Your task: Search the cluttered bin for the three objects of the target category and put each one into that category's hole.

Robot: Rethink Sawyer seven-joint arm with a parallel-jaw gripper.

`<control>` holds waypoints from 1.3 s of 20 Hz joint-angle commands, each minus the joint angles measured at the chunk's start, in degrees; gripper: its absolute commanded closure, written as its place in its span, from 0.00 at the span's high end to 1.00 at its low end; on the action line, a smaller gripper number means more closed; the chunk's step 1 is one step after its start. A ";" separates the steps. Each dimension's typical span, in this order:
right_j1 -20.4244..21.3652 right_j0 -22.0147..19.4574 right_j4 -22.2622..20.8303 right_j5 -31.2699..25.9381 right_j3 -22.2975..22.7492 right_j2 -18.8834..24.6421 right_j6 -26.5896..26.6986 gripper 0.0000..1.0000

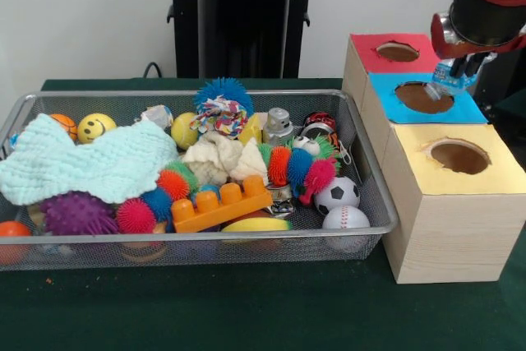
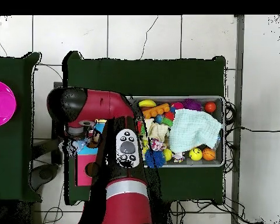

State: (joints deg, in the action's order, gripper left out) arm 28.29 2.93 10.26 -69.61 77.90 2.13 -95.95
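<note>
Green-covered bench (image 1: 246, 310), silver wire-mesh bin (image 1: 362, 162) crammed with spiky balls, an orange plastic block (image 1: 220, 203) and a pale knitted cloth (image 1: 90, 162), beside it 3 paper-topped wooden boxes, black pincer (image 1: 457, 74) gripping a clear blue-labelled bottle (image 1: 448, 80) above the blue top's round hole (image 1: 423, 97), overhead alone showing a pink bowl (image 2: 1, 103).

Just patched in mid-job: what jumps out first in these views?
The red arm's gripper hangs over the blue box's hole, shut on a clear bottle with a blue label. Beside the boxes, the wire bin brims with toys: a mint cloth at its left end, spiky balls and an orange block in the middle.
</note>
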 commanded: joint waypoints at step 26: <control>-0.84 1.37 -2.35 13.89 8.28 -4.07 -10.50 0.00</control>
State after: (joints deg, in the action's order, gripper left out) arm 30.32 4.40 10.35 -57.04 82.69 -1.65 -95.95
